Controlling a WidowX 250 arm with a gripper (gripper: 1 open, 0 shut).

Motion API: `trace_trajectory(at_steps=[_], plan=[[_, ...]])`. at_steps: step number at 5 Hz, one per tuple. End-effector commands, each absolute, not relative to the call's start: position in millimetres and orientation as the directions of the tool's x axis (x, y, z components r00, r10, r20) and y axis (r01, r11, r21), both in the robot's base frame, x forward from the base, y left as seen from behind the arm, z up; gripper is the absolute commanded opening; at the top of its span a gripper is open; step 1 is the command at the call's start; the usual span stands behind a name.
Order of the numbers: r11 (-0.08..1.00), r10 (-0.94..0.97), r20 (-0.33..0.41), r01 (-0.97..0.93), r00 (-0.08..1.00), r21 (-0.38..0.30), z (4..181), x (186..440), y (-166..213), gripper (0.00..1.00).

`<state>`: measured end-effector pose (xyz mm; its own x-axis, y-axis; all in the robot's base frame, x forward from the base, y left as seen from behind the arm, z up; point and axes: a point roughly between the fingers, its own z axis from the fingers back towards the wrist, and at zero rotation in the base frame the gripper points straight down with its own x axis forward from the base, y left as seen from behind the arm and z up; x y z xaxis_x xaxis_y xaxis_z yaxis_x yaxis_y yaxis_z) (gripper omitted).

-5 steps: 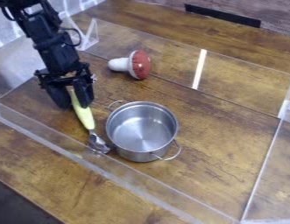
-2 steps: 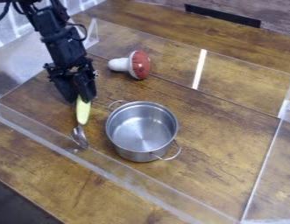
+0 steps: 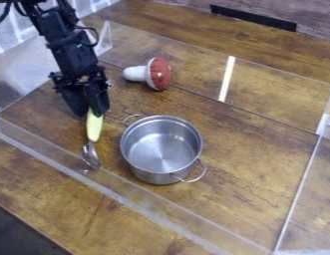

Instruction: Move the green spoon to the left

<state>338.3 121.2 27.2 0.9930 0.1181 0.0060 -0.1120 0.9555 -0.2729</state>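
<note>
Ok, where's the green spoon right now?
In the camera view the green spoon lies left of the steel pot, handle top between the gripper fingers, silver bowl pointing toward the front clear wall.

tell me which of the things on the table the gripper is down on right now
The green spoon: the gripper sits over its handle top, left of the steel pot. The mushroom toy lies apart, farther back.

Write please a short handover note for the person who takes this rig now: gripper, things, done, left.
Gripper: pointing down, closed on the upper handle of the green spoon.
Spoon: silver bowl on the wooden table, just left of the steel pot. Mushroom toy lies behind, untouched.
Done: spoon gripped.
Left: carry it farther left if needed, release, withdraw.
</note>
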Motion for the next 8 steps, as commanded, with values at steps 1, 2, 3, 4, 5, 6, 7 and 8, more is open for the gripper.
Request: trace_trajectory(at_steps=[1,2,3,4,5,6,7,8], plan=[[0.962,0.165,0.025,-0.155,0.986,-0.225,32.7,326,142,1.0],[0.962,0.172,0.018,-0.164,0.985,-0.219,35.0,322,138,0.0],[0.961,0.184,0.021,-0.175,0.983,-0.214,35.4,325,135,1.0],[0.96,0.191,0.018,-0.183,0.981,-0.211,36.2,330,128,1.0],[0.966,0.157,0.015,-0.151,0.987,-0.208,36.9,331,140,1.0],[0.986,0.048,0.044,-0.04,0.998,-0.164,56.3,331,142,1.0],[0.99,-0.06,0.07,0.068,0.996,-0.122,75.7,332,144,1.0],[0.989,-0.112,0.104,0.121,0.988,-0.086,91.5,348,132,1.0]])
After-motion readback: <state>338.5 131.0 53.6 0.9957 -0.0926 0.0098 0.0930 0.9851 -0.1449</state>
